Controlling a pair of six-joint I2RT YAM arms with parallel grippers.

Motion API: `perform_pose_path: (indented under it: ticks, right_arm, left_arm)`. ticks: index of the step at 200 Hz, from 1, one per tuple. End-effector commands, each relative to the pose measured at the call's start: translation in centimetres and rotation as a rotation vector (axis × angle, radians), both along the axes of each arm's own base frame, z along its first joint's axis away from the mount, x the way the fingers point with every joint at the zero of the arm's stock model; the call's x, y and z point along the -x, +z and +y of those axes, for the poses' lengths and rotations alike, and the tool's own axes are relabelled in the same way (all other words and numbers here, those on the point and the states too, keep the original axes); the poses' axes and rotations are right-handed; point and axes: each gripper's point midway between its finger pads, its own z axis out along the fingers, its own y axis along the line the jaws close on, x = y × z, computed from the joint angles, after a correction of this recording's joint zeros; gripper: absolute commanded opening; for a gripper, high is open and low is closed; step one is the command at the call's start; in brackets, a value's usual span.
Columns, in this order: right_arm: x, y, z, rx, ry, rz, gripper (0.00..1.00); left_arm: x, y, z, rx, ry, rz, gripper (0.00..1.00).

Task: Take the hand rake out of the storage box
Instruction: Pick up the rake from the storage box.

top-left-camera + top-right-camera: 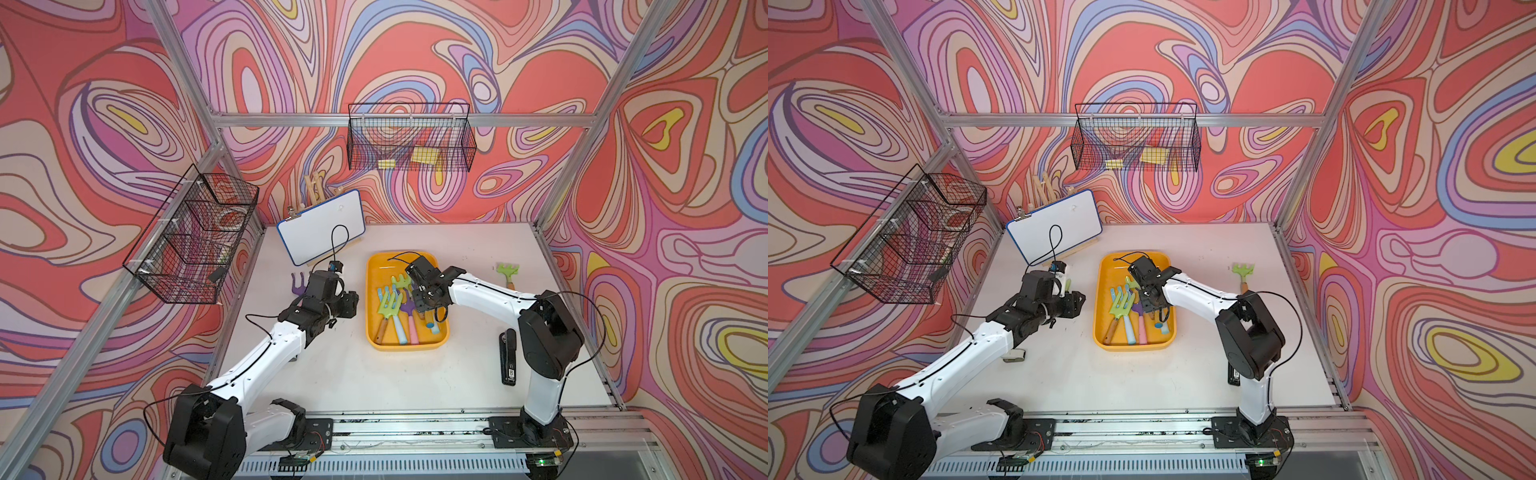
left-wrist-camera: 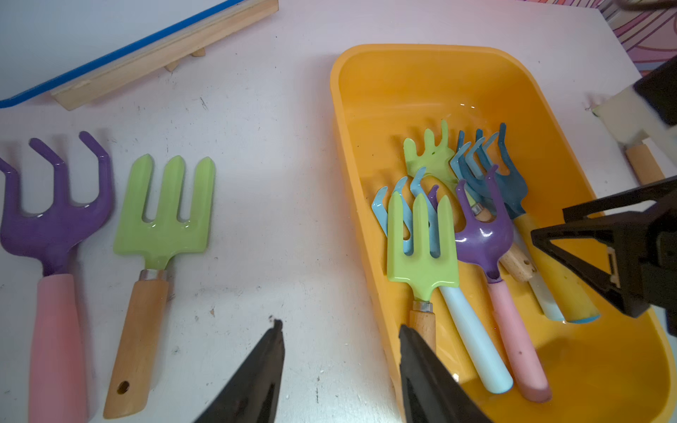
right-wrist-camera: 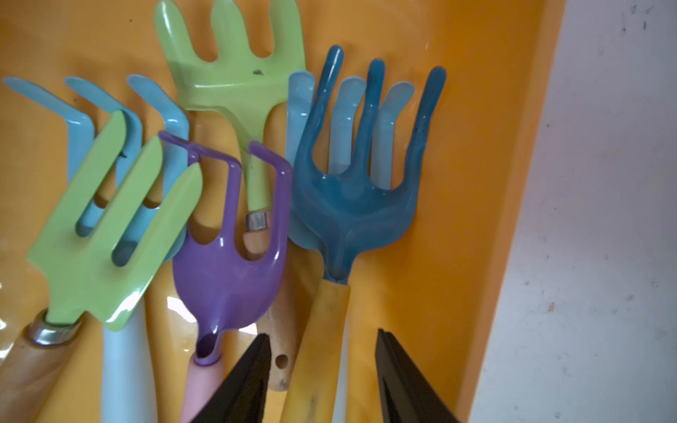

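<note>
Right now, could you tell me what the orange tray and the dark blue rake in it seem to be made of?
Tray: likely moulded plastic, smooth, soft sheen. Dark blue rake: head probably painted metal, glossy highlights; yellow handle perhaps rubber, scuffed.

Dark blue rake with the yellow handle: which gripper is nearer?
Right. The right gripper is inside the storage box, jaws open astride the dark blue rake by its yellow handle. The left gripper is at the box's opposite rim.

right gripper (image 3: pixel 322 332) points steeply down, jaws parted; left gripper (image 2: pixel 340 324), off to its side, jaws spread, empty.
</note>
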Motion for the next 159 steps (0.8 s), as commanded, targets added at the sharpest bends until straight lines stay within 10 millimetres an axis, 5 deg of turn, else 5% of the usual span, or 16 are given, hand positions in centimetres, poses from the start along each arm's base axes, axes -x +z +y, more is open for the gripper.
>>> perform_pose_path:
  ticks: [1, 159]
  right_arm:
    - [-0.3, -1.2, -0.5, 0.010, -0.004, 0.022, 0.51]
    - [0.3, -4.2, -0.3, -0.026, -0.020, 0.121, 0.44]
  left_arm:
    - [-0.2, 0.0, -0.2, 0.001, -0.002, -0.009, 0.55]
    - [-0.1, -0.3, -0.3, 0.003, -0.010, 0.001, 0.55]
